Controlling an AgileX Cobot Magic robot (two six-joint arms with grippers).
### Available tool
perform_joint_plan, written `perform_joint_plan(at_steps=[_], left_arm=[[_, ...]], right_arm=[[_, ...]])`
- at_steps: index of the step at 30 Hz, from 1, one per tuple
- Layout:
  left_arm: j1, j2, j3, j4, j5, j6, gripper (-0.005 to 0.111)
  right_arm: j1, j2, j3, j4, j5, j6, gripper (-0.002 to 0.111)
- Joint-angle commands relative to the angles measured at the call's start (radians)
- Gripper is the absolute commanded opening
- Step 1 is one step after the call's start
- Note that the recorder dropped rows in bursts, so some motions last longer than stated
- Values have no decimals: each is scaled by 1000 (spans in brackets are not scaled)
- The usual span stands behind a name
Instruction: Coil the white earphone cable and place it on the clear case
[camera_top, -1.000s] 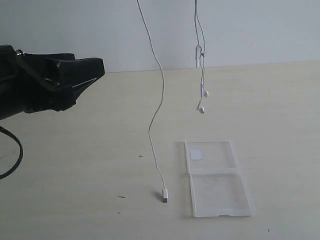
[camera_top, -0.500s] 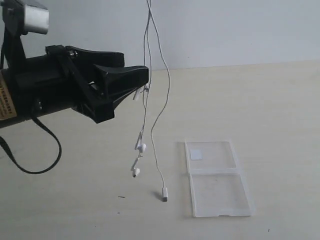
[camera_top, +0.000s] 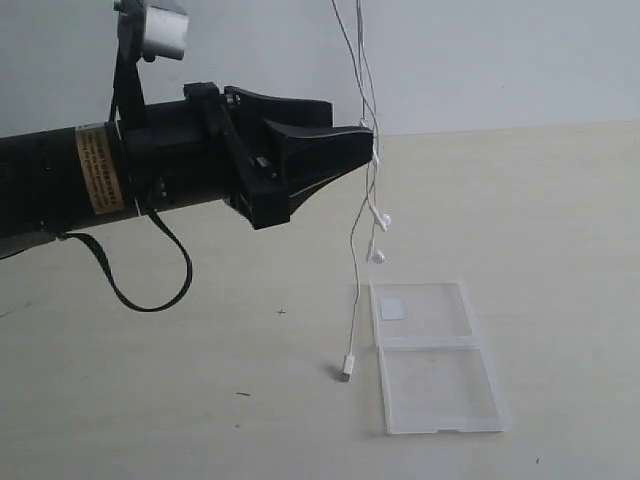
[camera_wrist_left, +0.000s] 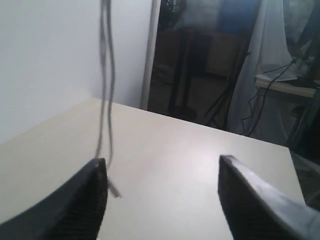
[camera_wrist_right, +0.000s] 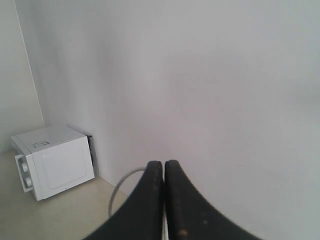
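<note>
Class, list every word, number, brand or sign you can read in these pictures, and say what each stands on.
No text can be read anywhere.
Orange label on the black arm: print too small to read.
White sticker in the clear case: no writing visible.
Dark mark on the white box, right wrist view: too blurred.

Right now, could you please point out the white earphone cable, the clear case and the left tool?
white earphone cable (camera_top: 347, 368): exterior view, its plug end
clear case (camera_top: 440, 395): exterior view, bare nearer half
left tool (camera_wrist_left: 160, 165): left wrist view, midway between its open fingertips
</note>
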Motion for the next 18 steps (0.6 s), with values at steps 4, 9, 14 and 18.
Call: perform_joint_plan(at_steps=[4, 9, 14, 18], left_arm=[[-2, 14, -29, 15, 51, -14, 62], [-2, 14, -29, -14, 109, -6, 62], [-2, 14, -29, -47, 155, 8, 62], [-2, 14, -29, -51, 171, 22, 62]], right_arm=[[-3, -14, 1, 5, -4, -24, 0], [-3, -14, 1, 5, -23, -24, 0], [-3, -14, 1, 5, -23, -24, 0], [-3, -14, 1, 5, -23, -24, 0]])
